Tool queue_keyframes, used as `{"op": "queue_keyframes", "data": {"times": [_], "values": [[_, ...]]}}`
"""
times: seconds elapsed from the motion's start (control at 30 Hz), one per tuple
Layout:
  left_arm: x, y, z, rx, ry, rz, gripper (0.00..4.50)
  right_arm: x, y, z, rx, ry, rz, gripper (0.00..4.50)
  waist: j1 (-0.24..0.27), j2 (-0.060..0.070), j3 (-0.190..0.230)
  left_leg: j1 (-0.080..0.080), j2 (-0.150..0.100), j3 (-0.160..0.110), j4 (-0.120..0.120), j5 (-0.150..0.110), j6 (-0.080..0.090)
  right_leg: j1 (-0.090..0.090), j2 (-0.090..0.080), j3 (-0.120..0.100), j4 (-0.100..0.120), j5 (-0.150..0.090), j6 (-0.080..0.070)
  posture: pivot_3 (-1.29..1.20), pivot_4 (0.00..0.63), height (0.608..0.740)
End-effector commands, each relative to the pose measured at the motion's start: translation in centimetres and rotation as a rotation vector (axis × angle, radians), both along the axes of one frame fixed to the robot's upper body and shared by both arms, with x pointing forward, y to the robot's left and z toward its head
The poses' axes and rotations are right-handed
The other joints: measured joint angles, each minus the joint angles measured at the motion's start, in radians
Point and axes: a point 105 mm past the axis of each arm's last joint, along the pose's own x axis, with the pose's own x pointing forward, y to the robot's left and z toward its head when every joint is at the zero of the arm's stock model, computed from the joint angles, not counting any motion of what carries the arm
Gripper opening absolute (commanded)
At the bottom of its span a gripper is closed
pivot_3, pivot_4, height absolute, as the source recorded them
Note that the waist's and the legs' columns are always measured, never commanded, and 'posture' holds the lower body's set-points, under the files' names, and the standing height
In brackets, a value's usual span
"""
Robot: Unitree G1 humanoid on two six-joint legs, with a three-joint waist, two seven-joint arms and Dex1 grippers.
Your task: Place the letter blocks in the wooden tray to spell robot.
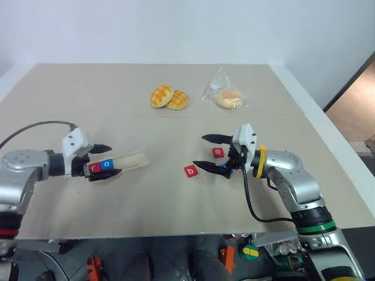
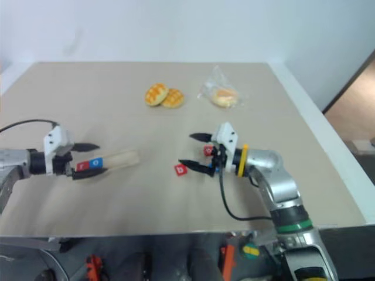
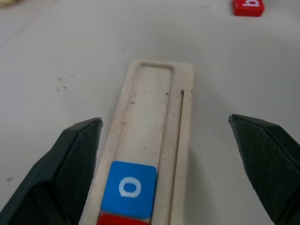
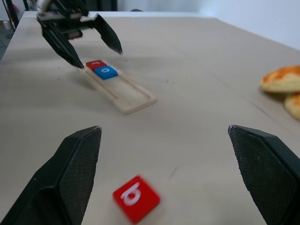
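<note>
- The left gripper (image 1: pixel 104 160) has its jaws spread wide and holds nothing; the two black fingers stand to either side of the near end of the wooden tray (image 1: pixel 130 160), without touching it.
- The right gripper (image 1: pixel 206 153) also has its jaws wide apart and empty, pointing across the bench (image 1: pixel 88 93) toward the tray, with the loose tiles just beside its fingers.
- The wooden tray lies on the bench in front of the left gripper. A red "r" block (image 1: pixel 95 167) sits at its near end and a blue "o" block (image 1: pixel 106 164) touches it on the far side; the rest of the groove is bare.
- A red "b" block (image 1: pixel 191 171) lies on the bench between the tray and the right gripper, just beside the lower finger.
- A red "o" block (image 1: pixel 218 152) lies between the right gripper's two fingers in the head views.
- The left wrist view shows the groove's grain, a thin slit along one wall and the blue "o" close up, with only an edge of the red tile below it; the "b" block appears at a far corner.
- The right wrist view shows the "b" block lying between its own fingertips, and the left gripper open over the tray's end beyond it.
- The head views take in two golden buns (image 1: pixel 169 98) side by side and a bagged bun (image 1: pixel 227 97) at the far side of the bench, well apart from the tiles.
</note>
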Motion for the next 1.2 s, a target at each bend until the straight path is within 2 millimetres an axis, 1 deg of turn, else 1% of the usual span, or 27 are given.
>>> {"op": "queue_keyframes", "data": {"times": [0.03,0.07,0.17,0.27,0.43,0.67,0.87,0.97,1.03,1.1,1.2], "values": [[0.7,0.0,0.0,0.016,0.031,-0.036,4.50,0.1,0.5,0.7,-0.005,-0.055,0.015,4.47,0.001,0.000,0.000,-0.002,0.000,-0.001,0.000,0.000,0.000,-0.002,0.000,-0.001,0.000,0.000,0.000,0.00,0.150,0.740],[0.8,0.0,0.0,0.014,0.039,-0.042,4.50,0.1,0.5,0.7,-0.005,-0.058,0.014,4.47,0.001,0.000,0.000,-0.003,0.000,-0.001,0.000,0.000,0.000,-0.002,-0.001,-0.002,0.000,0.000,0.000,0.00,0.150,0.740],[1.6,0.0,-0.6,0.081,0.045,-0.070,4.50,0.1,0.8,0.8,0.003,-0.067,0.012,4.47,0.000,0.000,0.000,-0.003,0.000,-0.001,0.000,0.000,0.000,-0.002,-0.002,-0.003,0.000,0.000,0.000,0.00,0.150,0.740],[1.9,0.2,-1.2,0.128,0.054,-0.097,4.50,0.0,0.8,0.9,0.015,-0.068,0.009,4.47,0.000,0.000,0.000,-0.003,0.000,-0.003,0.001,0.000,0.000,-0.001,-0.001,-0.005,0.000,0.001,-0.002,0.00,0.150,0.740],[2.6,0.5,-1.8,0.171,0.034,-0.097,4.50,-0.1,0.8,1.0,0.022,-0.071,0.015,4.47,0.000,0.000,0.000,-0.003,0.000,-0.006,0.004,0.000,0.000,0.000,-0.001,-0.008,0.002,0.002,-0.003,0.00,0.150,0.740],[3.2,1.2,-2.8,0.215,0.046,-0.084,4.50,-0.1,1.0,1.2,0.025,-0.080,0.015,4.47,0.000,0.000,0.000,-0.003,0.000,-0.009,0.009,0.000,0.000,0.001,0.000,-0.010,0.007,0.002,-0.003,0.00,0.150,0.740],[3.2,1.4,-3.7,0.221,0.086,-0.094,4.50,-0.1,0.8,1.2,0.018,-0.083,0.013,4.47,0.000,0.000,0.000,-0.002,0.000,-0.011,0.015,0.001,0.000,0.002,0.000,-0.010,0.013,0.001,-0.002,0.00,0.150,0.740],[3.1,1.6,-4.2,0.220,0.107,-0.091,3.67,-0.1,0.7,1.1,0.010,-0.084,0.009,4.50,-0.002,0.000,0.000,-0.001,0.000,-0.011,0.016,0.002,0.002,0.002,0.001,-0.010,0.014,0.001,-0.002,0.00,0.150,0.740],[3.0,1.6,-4.5,0.213,0.127,-0.093,3.20,-0.2,0.5,1.0,0.008,-0.082,0.008,4.50,-0.002,0.000,0.000,0.000,0.000,-0.011,0.016,0.003,0.003,0.003,0.002,-0.010,0.015,0.001,-0.002,0.00,0.150,0.740],[2.7,1.6,-4.9,0.214,0.150,-0.102,3.20,-0.3,0.4,0.9,0.002,-0.079,0.008,4.50,-0.002,0.001,0.000,0.000,0.001,-0.012,0.016,0.004,0.005,0.003,0.003,-0.010,0.015,0.001,-0.001,0.00,0.150,0.740],[2.5,1.4,-4.9,0.203,0.155,-0.117,3.20,-0.3,0.3,0.9,0.000,-0.078,0.008,4.50,-0.002,0.001,0.000,0.001,0.002,-0.012,0.016,0.004,0.005,0.003,0.004,-0.010,0.015,0.001,-0.002,0.00,0.150,0.740]]}}
